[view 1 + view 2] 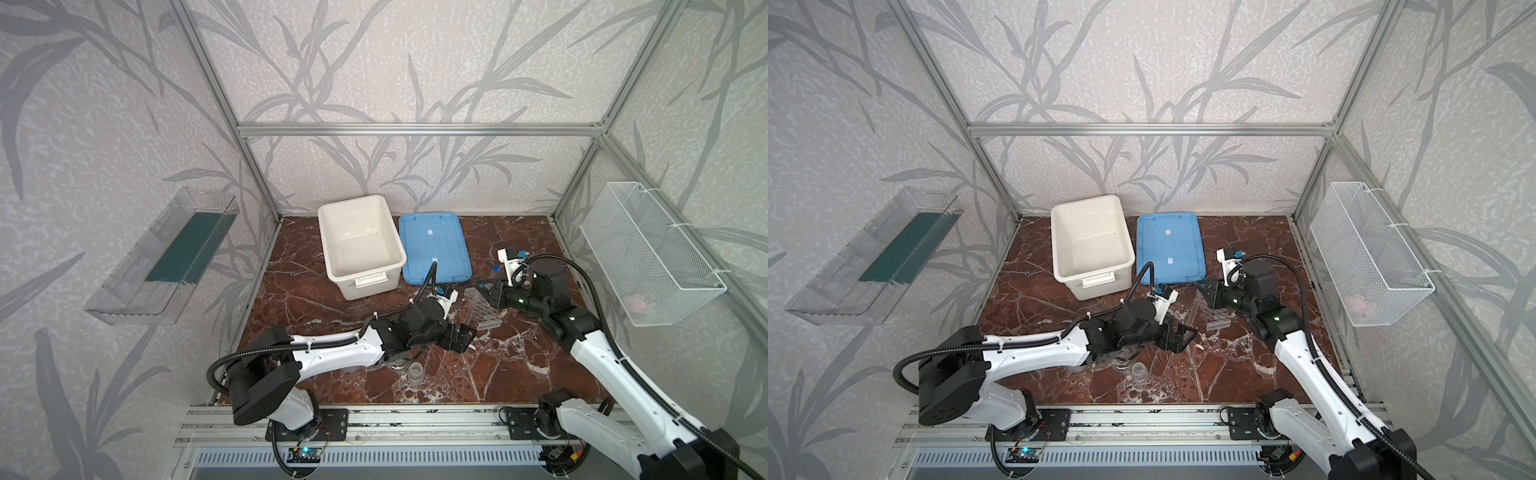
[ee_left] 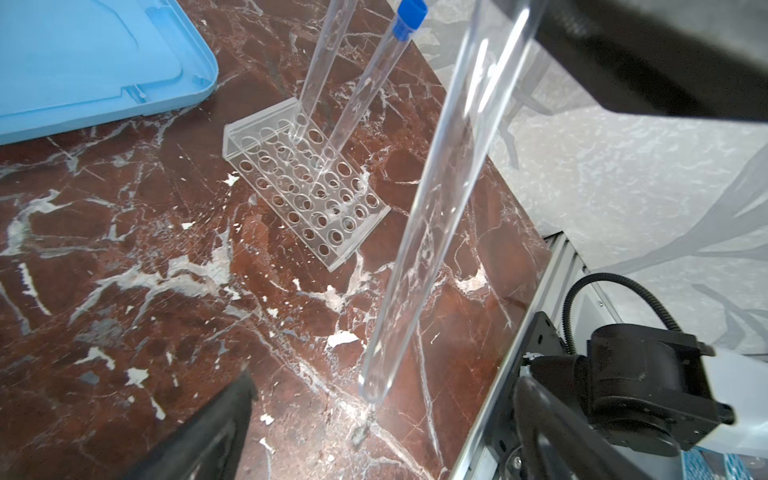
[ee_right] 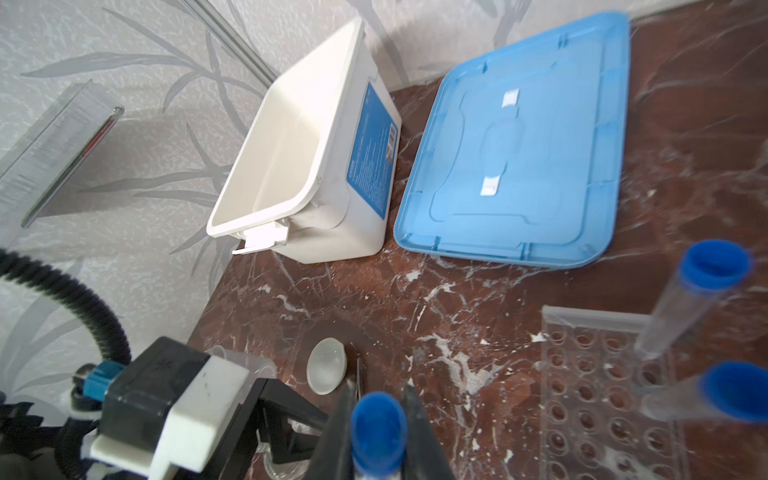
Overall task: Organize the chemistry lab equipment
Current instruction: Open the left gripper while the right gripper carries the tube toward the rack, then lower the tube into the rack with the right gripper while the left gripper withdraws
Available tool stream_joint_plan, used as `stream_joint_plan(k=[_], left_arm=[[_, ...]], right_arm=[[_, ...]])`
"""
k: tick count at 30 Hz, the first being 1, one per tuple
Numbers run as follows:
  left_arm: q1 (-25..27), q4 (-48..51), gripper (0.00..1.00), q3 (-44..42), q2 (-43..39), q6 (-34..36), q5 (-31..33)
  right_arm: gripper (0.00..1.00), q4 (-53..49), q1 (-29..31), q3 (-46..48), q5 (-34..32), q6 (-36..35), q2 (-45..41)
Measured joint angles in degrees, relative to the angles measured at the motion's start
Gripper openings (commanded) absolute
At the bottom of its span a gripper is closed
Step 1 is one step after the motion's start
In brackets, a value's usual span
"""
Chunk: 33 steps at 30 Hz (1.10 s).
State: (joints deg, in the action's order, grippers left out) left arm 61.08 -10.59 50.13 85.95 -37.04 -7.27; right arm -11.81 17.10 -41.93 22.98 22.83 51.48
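My right gripper is shut on a blue-capped test tube just under its cap. In the left wrist view that clear test tube hangs upright, its round end well above the marble, between the wide-apart fingers of my open left gripper, which touch nothing. The clear holed rack stands close by and holds two more blue-capped tubes. A small white dish lies on the marble. A little clear beaker and a flask sit under the left arm.
The white box stands open at the back with its blue lid flat beside it. A wire mesh basket hangs on the right wall and a clear shelf on the left wall. Both grippers flank the rack.
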Motion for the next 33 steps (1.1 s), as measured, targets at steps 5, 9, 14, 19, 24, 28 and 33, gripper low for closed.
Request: stream_joint_plan(k=[5,9,14,19,24,28,33], left_arm=[[0.0,0.2,0.99,4.31,0.72,-1.86,-0.52],[-0.13,1.18,0.99,7.98,2.99,-3.91,-0.79],[-0.59,4.0,0.99,11.19,6.82,-6.56,-0.79],[-0.68,6.71,0.99,13.81,10.8,-8.57,-0.63],[-0.76,8.63,0.99,16.04,14.29,-10.19,-0.63],[-0.76,9.16,0.99,16.48,15.98,-10.78,-0.79],[-0.76,9.46,0.99,16.5,16.79,-11.39,-1.09]], right_arm=[[0.17,-0.17,0.0,2.36,-11.1,-4.63,-7.45],[0.17,0.94,0.0,5.07,-18.84,-7.58,-9.64],[0.17,5.09,0.0,9.29,-26.05,-9.9,-9.44],[0.17,11.74,0.0,13.57,-31.23,-12.22,-9.03],[0.17,17.86,0.0,16.09,-34.25,-13.49,-7.54],[0.17,21.18,0.0,17.09,-34.71,-13.46,-5.68],[0.17,24.24,0.0,17.9,-34.51,-13.44,-4.07]])
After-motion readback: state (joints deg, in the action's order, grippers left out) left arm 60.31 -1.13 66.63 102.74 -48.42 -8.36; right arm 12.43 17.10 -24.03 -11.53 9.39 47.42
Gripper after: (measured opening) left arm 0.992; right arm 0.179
